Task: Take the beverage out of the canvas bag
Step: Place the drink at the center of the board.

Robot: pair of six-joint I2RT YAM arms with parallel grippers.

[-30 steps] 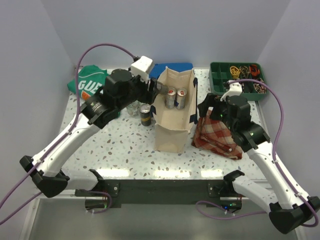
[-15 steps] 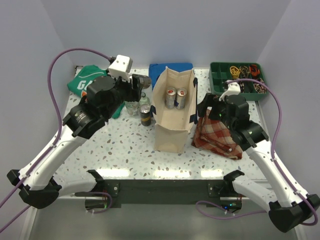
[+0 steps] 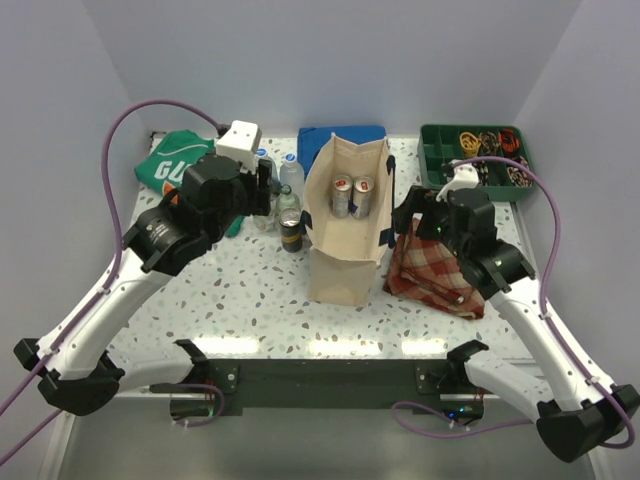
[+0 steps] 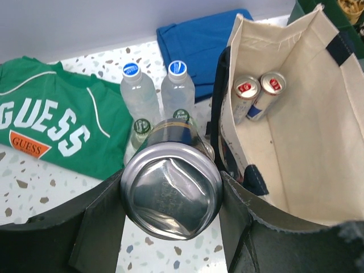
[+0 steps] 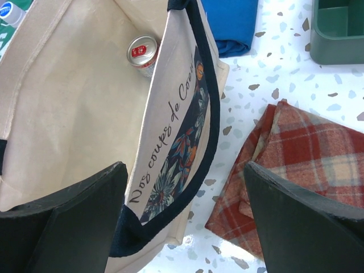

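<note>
Canvas bag: upright, boxy cream-beige canvas tote with dark navy handles point(image 3: 345, 262), standing open-mouthed at the middle of the speckled white terrazzo table point(image 3: 250, 290), between the two arms. Its right outer panel carries a floral print and script lettering.
Bag contents: two slim silver-and-blue cans with red-marked lids point(image 3: 342, 195) point(image 3: 362, 197), side by side against the far inner wall.
Held beverage: dark can with a pale gold band and a dented silver base point(image 4: 170, 190), outside the bag and just left of its rim, raised above the bottles, its base towards the wrist camera.
Left gripper point(image 4: 170, 196): partly closed, with both fingers point(image 4: 99, 224) pressed against the sides of the dark can.
Right gripper point(image 5: 187, 213): spread wide and holding nothing. Both fingers are outside the bag, just right of its navy-trimmed right wall; whether either touches the wall cannot be told.
Plastic bottles: two clear bottles with blue caps point(image 4: 136, 91) point(image 4: 177, 85), upright, left of the bag.
Glass bottles: two green-capped bottles point(image 4: 141, 126) point(image 4: 181, 115), just in front of the plastic pair.
Standing can: black can point(image 3: 290, 232), upright on the table, near the bag's left wall.
Plaid cloth: red-and-cream checked cloth point(image 3: 440, 270), crumpled, just right of the bag.
Blue cloth: folded blue cloth point(image 3: 345, 137), behind the bag.
Green shirt: green T-shirt printed GUESS point(image 3: 170, 165), at the far left corner.
Tray: dark green compartment tray point(image 3: 428, 150), at the far right corner; its small coloured contents are too small to tell.
</note>
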